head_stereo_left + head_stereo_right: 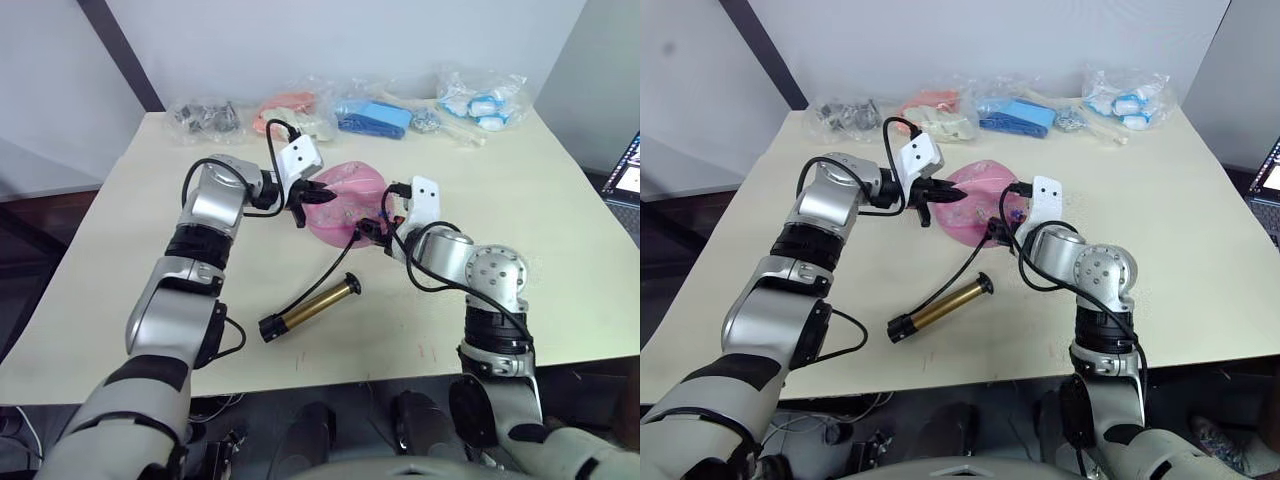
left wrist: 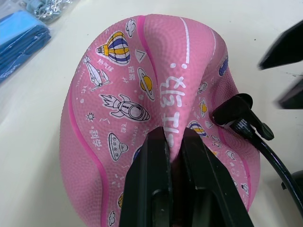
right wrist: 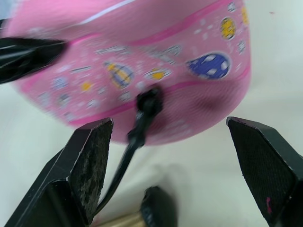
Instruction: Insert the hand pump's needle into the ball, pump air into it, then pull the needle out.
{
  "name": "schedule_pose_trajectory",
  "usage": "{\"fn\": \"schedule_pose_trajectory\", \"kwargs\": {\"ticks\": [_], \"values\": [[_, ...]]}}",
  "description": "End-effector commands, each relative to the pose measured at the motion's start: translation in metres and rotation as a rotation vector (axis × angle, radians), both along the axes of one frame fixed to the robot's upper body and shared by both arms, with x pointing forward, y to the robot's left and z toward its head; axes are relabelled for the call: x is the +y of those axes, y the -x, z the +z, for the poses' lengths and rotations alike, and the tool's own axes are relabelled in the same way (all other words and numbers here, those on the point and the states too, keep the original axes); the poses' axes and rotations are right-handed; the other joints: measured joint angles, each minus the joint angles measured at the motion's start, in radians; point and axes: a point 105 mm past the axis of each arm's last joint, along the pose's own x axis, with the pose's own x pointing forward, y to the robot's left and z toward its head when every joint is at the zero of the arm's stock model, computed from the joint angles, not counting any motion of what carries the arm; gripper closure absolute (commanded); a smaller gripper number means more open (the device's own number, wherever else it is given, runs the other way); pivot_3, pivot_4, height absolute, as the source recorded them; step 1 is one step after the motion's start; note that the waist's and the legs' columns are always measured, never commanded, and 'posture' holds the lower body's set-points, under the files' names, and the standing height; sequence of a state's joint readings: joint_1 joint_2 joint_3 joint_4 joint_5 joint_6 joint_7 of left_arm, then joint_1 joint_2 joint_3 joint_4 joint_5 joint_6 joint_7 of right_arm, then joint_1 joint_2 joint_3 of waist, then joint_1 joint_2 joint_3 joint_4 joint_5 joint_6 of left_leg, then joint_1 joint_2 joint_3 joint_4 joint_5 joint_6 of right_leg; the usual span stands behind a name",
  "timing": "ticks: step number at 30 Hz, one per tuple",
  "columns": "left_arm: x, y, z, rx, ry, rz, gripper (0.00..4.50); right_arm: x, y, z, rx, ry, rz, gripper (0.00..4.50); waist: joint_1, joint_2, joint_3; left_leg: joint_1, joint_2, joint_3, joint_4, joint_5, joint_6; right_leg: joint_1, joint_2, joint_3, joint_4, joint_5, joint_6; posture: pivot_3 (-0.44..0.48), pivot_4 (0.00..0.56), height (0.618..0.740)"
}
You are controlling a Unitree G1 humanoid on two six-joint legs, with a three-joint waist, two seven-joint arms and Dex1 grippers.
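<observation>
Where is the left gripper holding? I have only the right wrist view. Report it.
Observer: The left gripper is shut on a raised fold of the pink ball, pinching it between its two fingers.
Operator: Now give me the hand pump's position.
Observer: The hand pump lies flat on the table, on the robot's side of the ball, and neither gripper is touching it.
</observation>
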State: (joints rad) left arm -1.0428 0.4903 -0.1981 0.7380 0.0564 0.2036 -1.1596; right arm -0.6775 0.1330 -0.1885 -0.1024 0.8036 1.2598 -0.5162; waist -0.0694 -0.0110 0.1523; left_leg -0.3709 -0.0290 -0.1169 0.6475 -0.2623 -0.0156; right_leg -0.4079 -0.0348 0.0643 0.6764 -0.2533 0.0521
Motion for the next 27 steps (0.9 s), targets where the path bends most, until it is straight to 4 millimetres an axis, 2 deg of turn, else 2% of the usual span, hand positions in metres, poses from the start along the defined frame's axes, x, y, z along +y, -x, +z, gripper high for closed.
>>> {"fn": "schedule_pose_trajectory", "kwargs": {"ticks": [1,3,5,7,27], "values": [[0.003,0.005,-0.027,0.079,-0.059,0.001,4.50,0.007,-0.006,0.014,-0.041,-0.043,0.011,0.46,0.000,0.000,0.000,0.000,0.000,0.000,0.000,0.000,0.000,0.000,0.000,0.000,0.000,0.000,0.000,0.000,0.150,0.740],[0.003,0.005,-0.026,0.077,-0.058,0.003,4.50,0.012,-0.009,0.015,-0.043,-0.050,0.027,0.46,0.000,0.000,0.000,0.000,0.000,0.000,0.000,0.000,0.000,0.000,0.000,0.000,0.000,0.000,0.000,0.000,0.150,0.740],[0.003,0.005,-0.027,0.077,-0.056,0.002,4.50,0.017,-0.009,0.016,-0.038,-0.064,0.039,0.99,-0.001,0.000,0.000,0.000,0.000,0.000,0.000,0.000,0.000,0.000,0.000,0.000,0.000,0.000,0.000,0.000,0.150,0.740],[0.004,0.006,-0.027,0.076,-0.055,0.003,4.50,0.022,-0.009,0.018,-0.041,-0.074,0.057,1.75,0.000,0.000,0.000,0.000,0.000,0.000,0.000,0.000,0.000,0.000,0.000,0.000,0.000,0.000,0.000,0.000,0.150,0.740],[0.004,0.006,-0.028,0.074,-0.050,0.006,4.50,0.044,-0.005,0.022,-0.019,-0.143,0.114,1.75,0.000,0.000,0.000,0.000,0.000,-0.001,0.000,0.000,0.000,0.000,0.000,0.000,0.000,0.000,0.000,0.000,0.150,0.740]]}}
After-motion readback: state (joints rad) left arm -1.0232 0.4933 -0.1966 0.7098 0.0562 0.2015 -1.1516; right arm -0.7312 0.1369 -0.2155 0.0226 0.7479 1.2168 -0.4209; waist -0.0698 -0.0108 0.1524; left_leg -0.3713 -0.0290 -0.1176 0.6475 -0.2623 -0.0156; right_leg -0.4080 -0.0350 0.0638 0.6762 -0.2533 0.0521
